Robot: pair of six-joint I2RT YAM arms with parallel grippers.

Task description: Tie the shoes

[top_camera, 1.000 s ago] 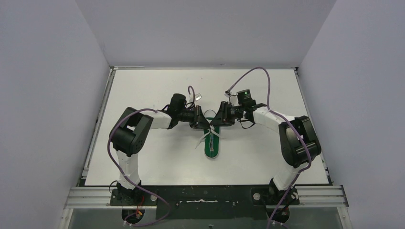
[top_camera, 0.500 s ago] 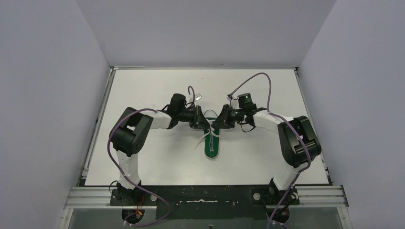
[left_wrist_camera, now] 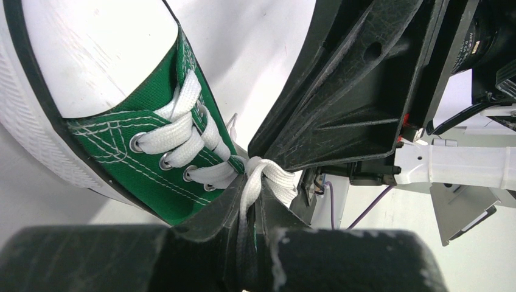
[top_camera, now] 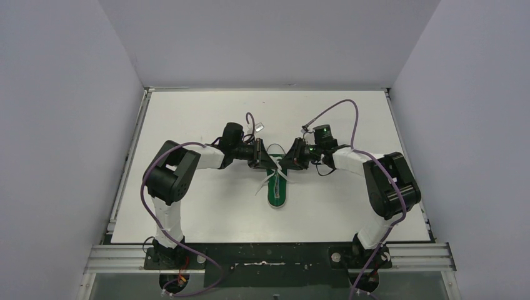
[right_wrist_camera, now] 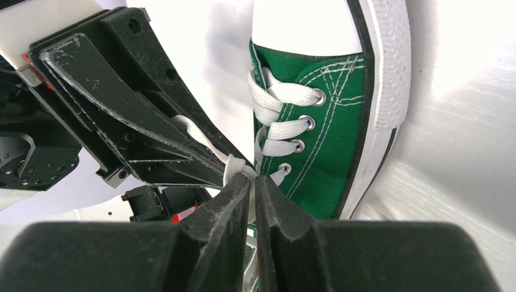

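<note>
We see a white worktop (top_camera: 206, 206) with a matte surface, boxed in on three sides by plain pale grey walls: one on the left (top_camera: 62, 125), one on the right (top_camera: 475, 125) and one at the back (top_camera: 269, 37). A metal strip (top_camera: 128, 169) runs along the worktop's left edge. At the near edge lies a ribbed aluminium rail (top_camera: 119, 257), and beside it a dark plate (top_camera: 269, 256) with pale scuffs. We can make out a tiny dark speck (top_camera: 263, 102) near the far edge. Both wrist views show the same worktop (right_wrist_camera: 462, 121), bright with glare.
</note>
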